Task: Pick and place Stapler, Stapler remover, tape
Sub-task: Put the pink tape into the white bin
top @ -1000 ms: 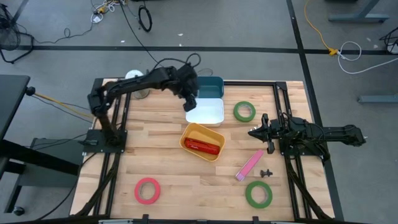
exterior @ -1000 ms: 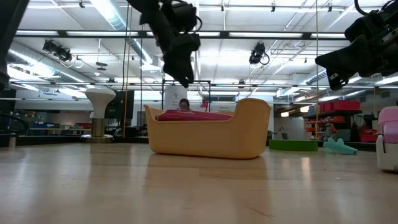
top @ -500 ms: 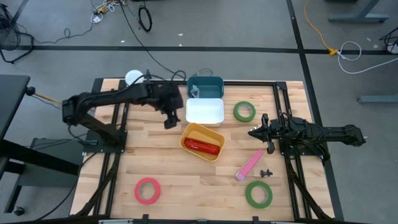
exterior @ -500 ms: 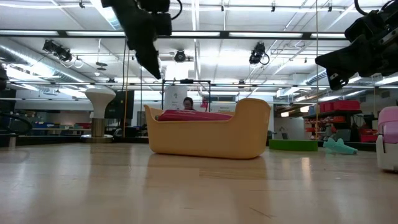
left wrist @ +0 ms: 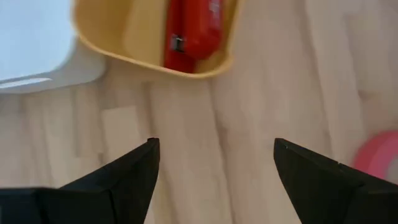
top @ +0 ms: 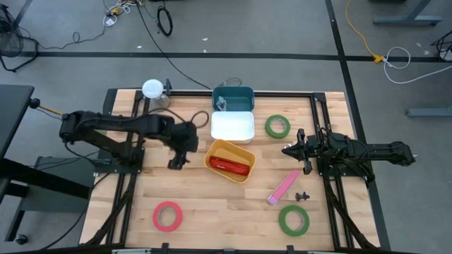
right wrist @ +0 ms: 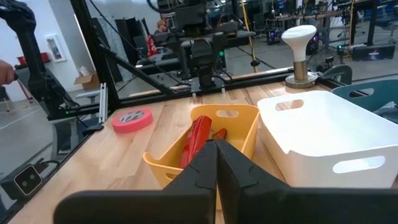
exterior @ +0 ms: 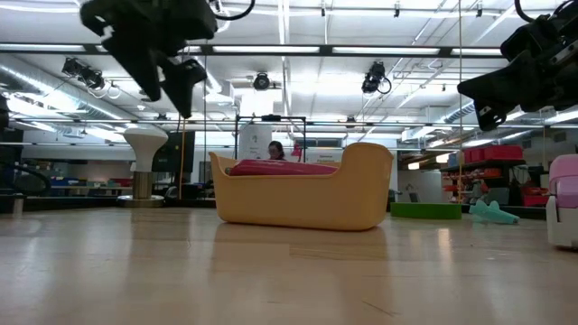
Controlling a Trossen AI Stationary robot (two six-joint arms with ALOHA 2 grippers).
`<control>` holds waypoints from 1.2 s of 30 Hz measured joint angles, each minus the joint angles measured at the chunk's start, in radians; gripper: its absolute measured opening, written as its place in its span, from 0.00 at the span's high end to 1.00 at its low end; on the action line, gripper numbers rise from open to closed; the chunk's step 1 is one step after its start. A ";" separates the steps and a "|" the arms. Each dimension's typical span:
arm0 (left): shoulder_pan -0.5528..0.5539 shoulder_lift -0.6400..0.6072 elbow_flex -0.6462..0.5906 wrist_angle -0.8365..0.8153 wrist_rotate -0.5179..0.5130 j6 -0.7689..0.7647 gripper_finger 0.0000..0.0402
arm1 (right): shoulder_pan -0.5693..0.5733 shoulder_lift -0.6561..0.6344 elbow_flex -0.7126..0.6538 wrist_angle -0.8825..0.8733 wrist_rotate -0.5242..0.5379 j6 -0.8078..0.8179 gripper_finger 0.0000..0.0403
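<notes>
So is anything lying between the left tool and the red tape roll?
Nothing visible. The left tool hangs open beside the yellow bin, and only bare table separates it from the red tape roll.

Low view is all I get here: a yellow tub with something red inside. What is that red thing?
Observer: From above it is a red stapler lying in the yellow tub.
Operator: Are there other tubs I can't see?
Observer: Yes, a white tub and a teal tub sit beyond the yellow one.
Operator: Where are the tape rolls?
Observer: A red roll lies near the front left; two green rolls lie on the right side.
Operator: Is the dark claw at my upper left holding anything?
Observer: No, the left gripper is open and empty.
</notes>
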 joint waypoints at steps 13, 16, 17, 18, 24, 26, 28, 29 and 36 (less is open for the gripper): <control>-0.265 0.004 -0.002 -0.013 0.001 -0.310 0.22 | 0.000 0.000 0.000 0.000 -0.003 0.000 0.98; -0.336 0.004 -0.002 -0.013 0.002 -0.313 0.22 | 0.000 0.000 0.000 0.000 -0.003 0.000 0.98; -0.359 0.004 -0.002 -0.012 0.002 -0.313 0.22 | 0.000 0.000 0.000 0.000 -0.003 0.000 0.98; -0.382 0.004 -0.002 -0.012 0.003 -0.313 0.22 | 0.000 0.000 0.000 0.000 -0.003 0.000 0.98; -0.506 0.005 -0.002 -0.003 0.000 -0.307 0.22 | 0.000 0.000 0.000 0.000 -0.003 0.000 0.98; -0.540 0.006 -0.002 -0.003 -0.008 -0.306 0.22 | 0.000 0.000 0.000 0.000 -0.003 0.000 0.98; -0.570 0.008 -0.002 -0.003 -0.031 -0.306 0.22 | 0.000 0.000 0.000 0.000 -0.003 0.000 0.98; -0.582 0.013 -0.002 -0.001 -0.047 -0.307 0.22 | 0.000 0.000 0.000 0.000 -0.003 0.000 0.98; -0.666 0.058 -0.040 0.070 -0.069 -0.409 0.22 | 0.000 0.000 0.000 0.000 -0.002 0.000 0.98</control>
